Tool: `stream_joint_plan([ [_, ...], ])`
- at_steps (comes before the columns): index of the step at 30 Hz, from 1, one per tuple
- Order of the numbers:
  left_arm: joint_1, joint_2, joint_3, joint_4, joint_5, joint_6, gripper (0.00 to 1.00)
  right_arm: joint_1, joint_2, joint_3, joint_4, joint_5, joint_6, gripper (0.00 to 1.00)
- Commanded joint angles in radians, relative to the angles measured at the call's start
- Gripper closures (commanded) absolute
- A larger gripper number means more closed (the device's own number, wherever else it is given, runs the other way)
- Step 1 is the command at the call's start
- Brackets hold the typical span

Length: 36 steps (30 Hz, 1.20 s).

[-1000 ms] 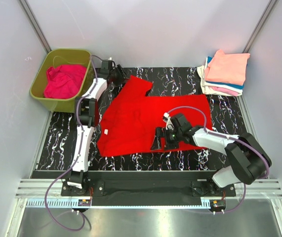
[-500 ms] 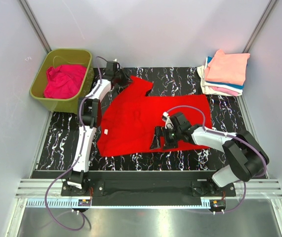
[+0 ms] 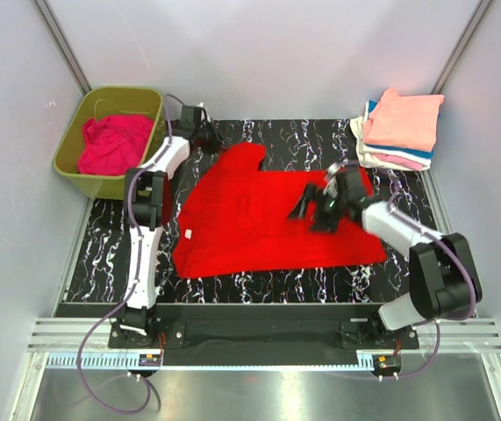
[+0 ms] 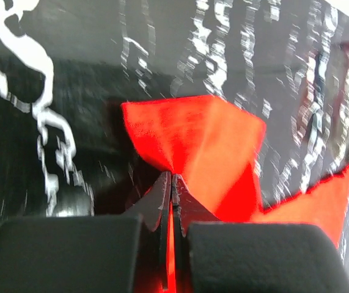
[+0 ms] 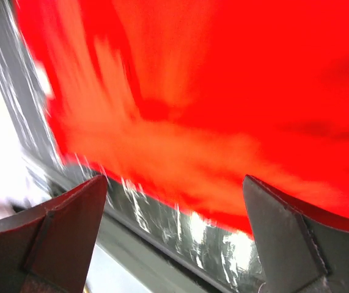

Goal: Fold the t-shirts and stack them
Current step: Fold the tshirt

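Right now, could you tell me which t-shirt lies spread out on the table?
The bright red t-shirt, pinched by the left gripper; the magenta one is bunched in the tub, the others sit folded in a stack.

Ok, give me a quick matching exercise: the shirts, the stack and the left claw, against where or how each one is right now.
1 red t-shirt
2 magenta t-shirt
3 folded stack
4 left claw

A in the green tub
B at the far right corner of the mat
C shut on a fold of cloth
D spread over the middle of the mat

Pairs: 1-D, 2-A, 3-B, 4-C.
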Motion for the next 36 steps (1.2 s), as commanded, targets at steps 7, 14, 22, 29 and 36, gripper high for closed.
stream_joint_plan([
  [7,0.005,-0.394,-0.184,-0.043,0.019,0.131,1.0,-0.28,0.224,0.577,-0.359,0.356,-0.011,0.0],
  [14,-0.002,-0.457,-0.262,-0.112,0.05,0.165,1.0,-0.443,0.499,0.842,-0.463,0.427,-0.076,0.08],
  [22,-0.005,-0.458,-0.284,-0.134,0.055,0.209,1.0,-0.483,0.74,1.09,-0.505,0.468,-0.15,0.18],
  [29,-0.005,-0.438,-0.282,-0.14,0.067,0.215,1.0,-0.484,0.869,1.221,-0.511,0.503,-0.167,0.21],
  [36,-0.005,-0.44,-0.305,-0.137,0.073,0.222,1.0,-0.483,0.929,1.272,-0.515,0.504,-0.173,0.28],
])
